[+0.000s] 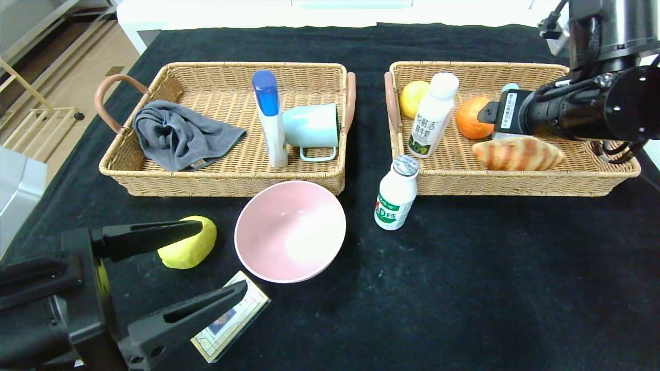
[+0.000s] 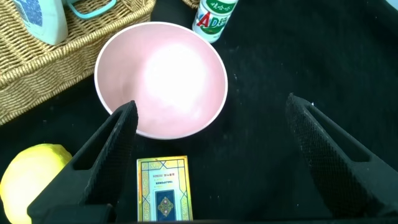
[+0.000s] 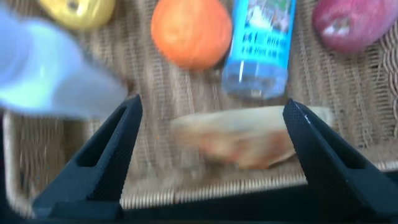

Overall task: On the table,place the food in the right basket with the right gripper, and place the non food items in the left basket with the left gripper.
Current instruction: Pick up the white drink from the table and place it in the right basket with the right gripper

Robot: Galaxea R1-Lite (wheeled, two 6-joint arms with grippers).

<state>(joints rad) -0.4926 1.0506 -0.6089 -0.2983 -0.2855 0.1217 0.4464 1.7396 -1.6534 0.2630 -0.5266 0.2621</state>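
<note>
My left gripper [image 1: 224, 255] is open and empty, well above the table's front left. In the left wrist view [image 2: 211, 107] its jaws straddle a gold-and-blue card box [image 2: 163, 190], which lies by one finger, in front of the pink bowl [image 2: 161, 78]. A yellow lemon-like thing [image 1: 188, 242] lies beside it. A small white bottle with a green label [image 1: 396, 193] stands on the table. My right gripper [image 3: 211, 115] is open and empty above the bread [image 3: 249, 143] in the right basket [image 1: 515, 183].
The left basket [image 1: 227, 180] holds a grey towel [image 1: 180, 134], a blue-capped bottle [image 1: 270, 118] and a teal mug [image 1: 312, 126]. The right basket also holds a yellow fruit [image 1: 414, 98], a milk bottle [image 1: 433, 116], an orange [image 1: 472, 118], a blue water bottle [image 3: 261, 50] and a red apple [image 3: 354, 25].
</note>
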